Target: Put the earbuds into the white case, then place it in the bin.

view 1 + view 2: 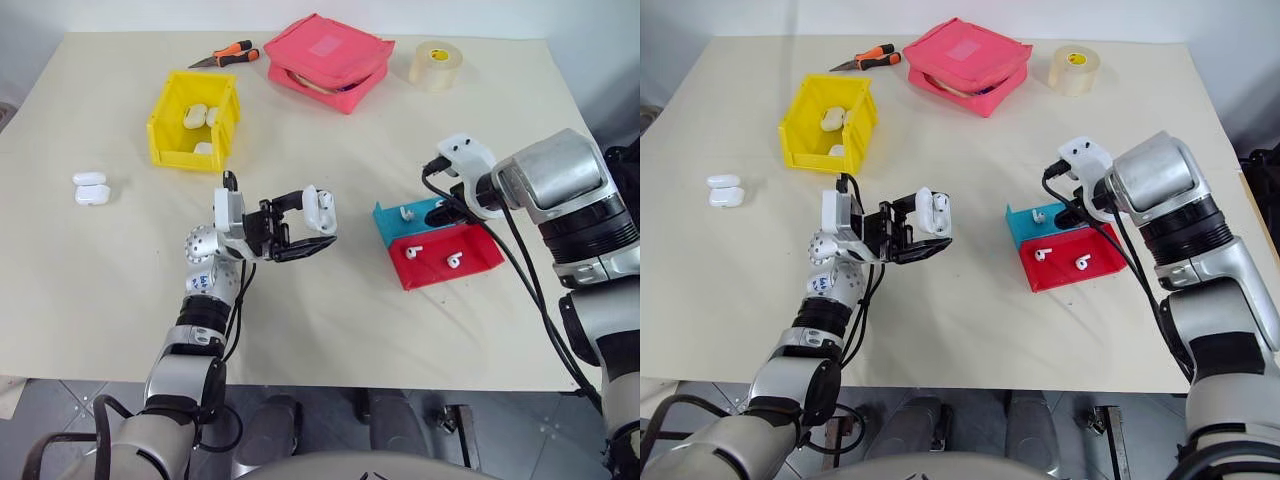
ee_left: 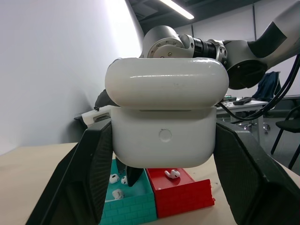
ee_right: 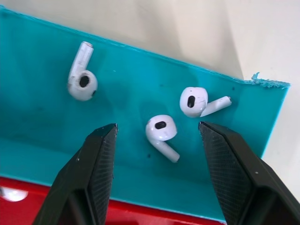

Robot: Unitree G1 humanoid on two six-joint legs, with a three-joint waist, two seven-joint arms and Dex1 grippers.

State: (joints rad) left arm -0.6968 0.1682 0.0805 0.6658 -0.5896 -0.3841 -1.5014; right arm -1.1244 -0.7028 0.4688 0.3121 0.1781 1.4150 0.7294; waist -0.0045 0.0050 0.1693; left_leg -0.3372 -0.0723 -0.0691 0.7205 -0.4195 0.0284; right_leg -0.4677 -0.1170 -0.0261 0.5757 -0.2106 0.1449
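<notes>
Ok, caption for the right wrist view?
Open right gripper poised over three earbuds in the teal tray.

From the head we are looking forward and down with two eyes, both taking in the same table (image 1: pixel 330 330), from the yellow bin (image 1: pixel 193 120) to the teal tray (image 1: pixel 395 222) and red tray (image 1: pixel 440 268). From the left wrist we are looking level along the fingers, very near the white case (image 2: pixel 165 115), facing both trays beyond. From the right wrist we are peering steeply down, close over the teal tray's floor and three earbuds (image 3: pixel 161 132).
</notes>
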